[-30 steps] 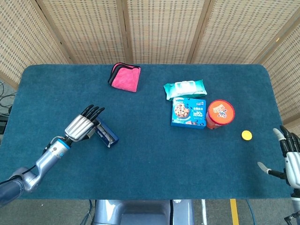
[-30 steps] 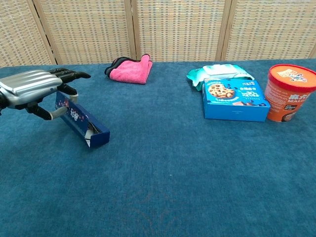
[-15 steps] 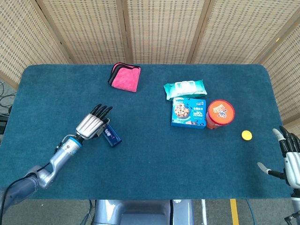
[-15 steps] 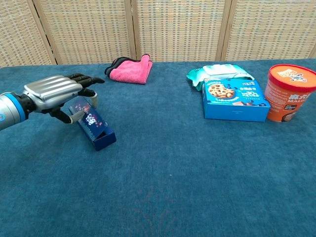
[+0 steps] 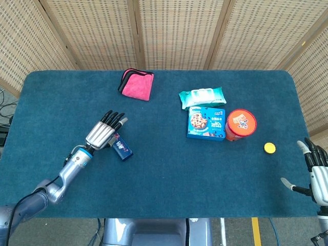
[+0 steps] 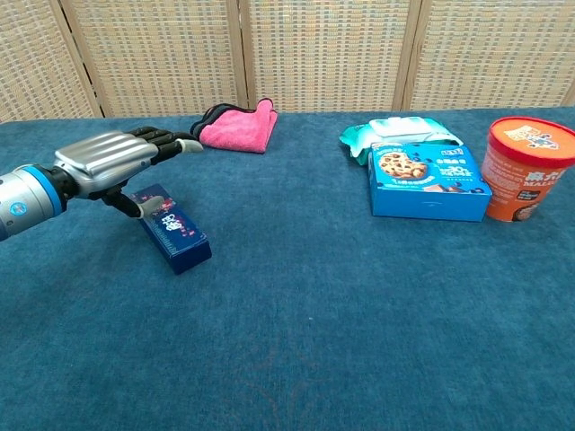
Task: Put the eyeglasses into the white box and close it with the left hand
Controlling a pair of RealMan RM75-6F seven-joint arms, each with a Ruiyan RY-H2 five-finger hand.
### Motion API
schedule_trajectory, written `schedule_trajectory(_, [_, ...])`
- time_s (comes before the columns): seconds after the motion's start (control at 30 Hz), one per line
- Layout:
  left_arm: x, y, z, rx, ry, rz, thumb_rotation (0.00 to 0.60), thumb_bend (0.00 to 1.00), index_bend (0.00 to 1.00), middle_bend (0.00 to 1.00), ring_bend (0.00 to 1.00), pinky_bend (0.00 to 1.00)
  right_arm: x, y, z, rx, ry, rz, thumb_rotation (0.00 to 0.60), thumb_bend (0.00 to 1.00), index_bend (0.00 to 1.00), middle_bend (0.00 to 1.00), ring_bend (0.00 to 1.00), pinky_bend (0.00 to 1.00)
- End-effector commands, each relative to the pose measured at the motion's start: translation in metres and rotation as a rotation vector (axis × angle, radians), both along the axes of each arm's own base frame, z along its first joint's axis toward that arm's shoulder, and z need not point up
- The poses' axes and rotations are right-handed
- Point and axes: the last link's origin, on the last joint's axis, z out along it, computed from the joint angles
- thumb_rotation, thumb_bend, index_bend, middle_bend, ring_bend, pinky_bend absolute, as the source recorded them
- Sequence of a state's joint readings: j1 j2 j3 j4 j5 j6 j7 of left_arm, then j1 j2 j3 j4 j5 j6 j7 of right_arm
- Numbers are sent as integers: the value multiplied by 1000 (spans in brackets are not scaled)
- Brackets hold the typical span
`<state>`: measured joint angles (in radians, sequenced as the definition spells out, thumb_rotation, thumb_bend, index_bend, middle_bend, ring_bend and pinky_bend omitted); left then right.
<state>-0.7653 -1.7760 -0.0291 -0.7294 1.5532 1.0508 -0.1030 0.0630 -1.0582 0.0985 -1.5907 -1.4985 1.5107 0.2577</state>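
From the head view we see our left hand flat, fingers stretched out, over the far end of a dark blue box lying shut on the blue table; our right hand waits splayed and holding nothing at the table's right edge. In the chest view the left hand hovers over that box, thumb at it; we cannot tell whether it touches. The right hand is out of frame here.

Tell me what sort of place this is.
Probably a staged robot test bench: a table covered in dark blue felt, woven screens behind it, and assorted snacks such as a cookie box.
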Motion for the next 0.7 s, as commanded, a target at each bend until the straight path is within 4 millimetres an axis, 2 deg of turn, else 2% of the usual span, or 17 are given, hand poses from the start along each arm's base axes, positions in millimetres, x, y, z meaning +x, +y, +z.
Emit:
schedule_trajectory(0.03, [5,-1,1,-24,-30,-5,600,468,0,0,0,0,0,0,0,-1,0,-1,600,0,0,0,0,0])
schedule_trajectory(0.1, [7,-4,7,-47,-46,-22,600,438,0,0,0,0,-1,0,0,0,-1,-2,600,0,0,0,0,0])
schedule_trajectory(0.2, [10,-12,23,-79,-43,-74,600,302,0,0,0,0,-2,-1,1,0,-3,-6,600,0,0,0,0,0])
schedule_trajectory(0.27, [10,-20,38,-104,2,-110,600,223,0,0,0,0,-2,-1,1,2,-5,-5,600,0,0,0,0,0])
schedule_trajectory(0.4, [10,-31,54,-144,125,-124,600,141,0,0,0,0,0,-1,0,6,-5,-1,600,0,0,0,0,0])
schedule_trajectory(0.53, [10,-32,57,-160,230,-102,600,65,0,0,0,0,0,1,0,5,-3,1,600,0,0,0,0,0])
schedule_trajectory(0.7, [13,-33,49,-188,260,-69,600,57,0,0,0,0,-1,0,1,1,-7,-4,600,0,0,0,0,0])
